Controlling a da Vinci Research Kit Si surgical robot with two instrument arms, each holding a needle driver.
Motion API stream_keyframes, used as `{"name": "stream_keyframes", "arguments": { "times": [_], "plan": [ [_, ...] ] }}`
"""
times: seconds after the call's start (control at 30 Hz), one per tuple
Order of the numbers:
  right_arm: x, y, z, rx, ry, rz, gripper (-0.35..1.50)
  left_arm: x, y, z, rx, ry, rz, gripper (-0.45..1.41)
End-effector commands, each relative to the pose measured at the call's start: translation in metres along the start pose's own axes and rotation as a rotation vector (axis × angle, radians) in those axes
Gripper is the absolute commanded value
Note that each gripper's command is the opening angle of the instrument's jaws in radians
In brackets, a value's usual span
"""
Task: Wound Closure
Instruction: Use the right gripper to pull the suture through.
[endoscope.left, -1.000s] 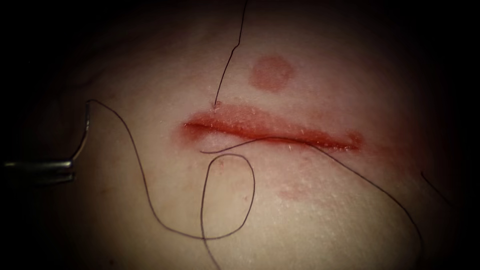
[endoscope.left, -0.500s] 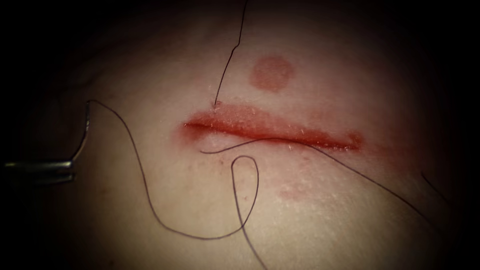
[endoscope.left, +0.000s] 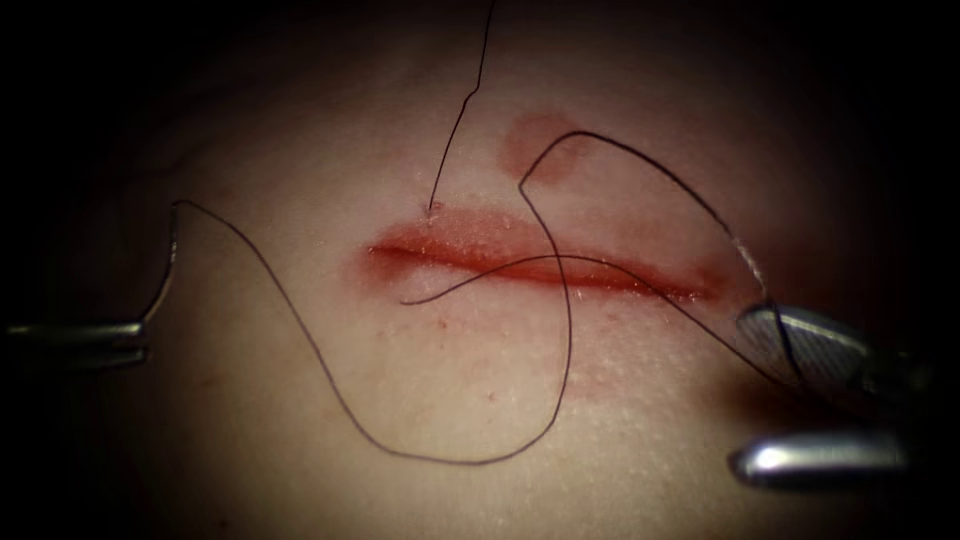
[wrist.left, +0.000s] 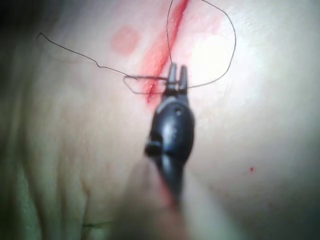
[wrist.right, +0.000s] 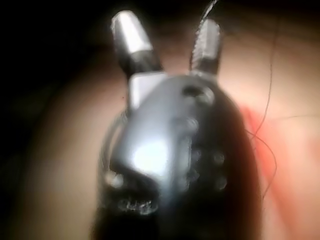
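Observation:
At the far left of the endoscope view my left tool is shut on the curved needle near its lower end. The needle rises free of the tissue, left of the cut. Dark thread runs from the needle's upper end in a wide loop below the cut, crosses it and arches over to my right tool. That tool stands wide open at the right end of the cut, the thread lying across its upper jaw. The left wrist view has the left tool gripping the needle. The right wrist view has the right tool spread apart.
A second strand leaves the tissue just above the cut's left end and runs up out of view. Another strand lies along the cut toward the right tool. A round red mark sits above the cut, and red fluid lines the cut.
The right tool has come in from the right with its jaws spread. The thread's small loop below the cut has been drawn up and right across the cut. The left tool and needle stay still.

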Motion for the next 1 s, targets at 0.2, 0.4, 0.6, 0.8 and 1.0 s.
{"name": "stream_keyframes", "arguments": {
  "times": [0.2, 0.4, 0.6, 0.8, 1.0],
  "plan": [
    [0.0009, -0.0040, -0.0048, -0.137, -0.343, -0.159, 1.48, -0.0006, 0.0002, 0.0006, -0.001, 0.002, -0.001, -0.35],
    [0.0015, -0.0054, -0.0094, -0.311, -0.715, -0.323, 1.48, -0.0006, 0.0002, 0.0002, -0.003, 0.003, -0.001, -0.35],
    [0.0035, -0.0027, -0.0134, -0.659, -1.064, -0.531, 1.48, -0.0008, 0.0000, -0.0004, -0.005, 0.002, 0.000, -0.35],
    [0.0040, -0.0016, -0.0137, -0.727, -0.672, -0.413, 1.48, -0.0008, 0.0000, -0.0005, -0.005, 0.002, -0.001, -0.35],
    [0.0041, -0.0017, -0.0071, -0.533, -0.288, -0.182, 1.48, -0.0007, 0.0002, -0.0004, -0.004, 0.001, 0.000, -0.35]
  ]
}}
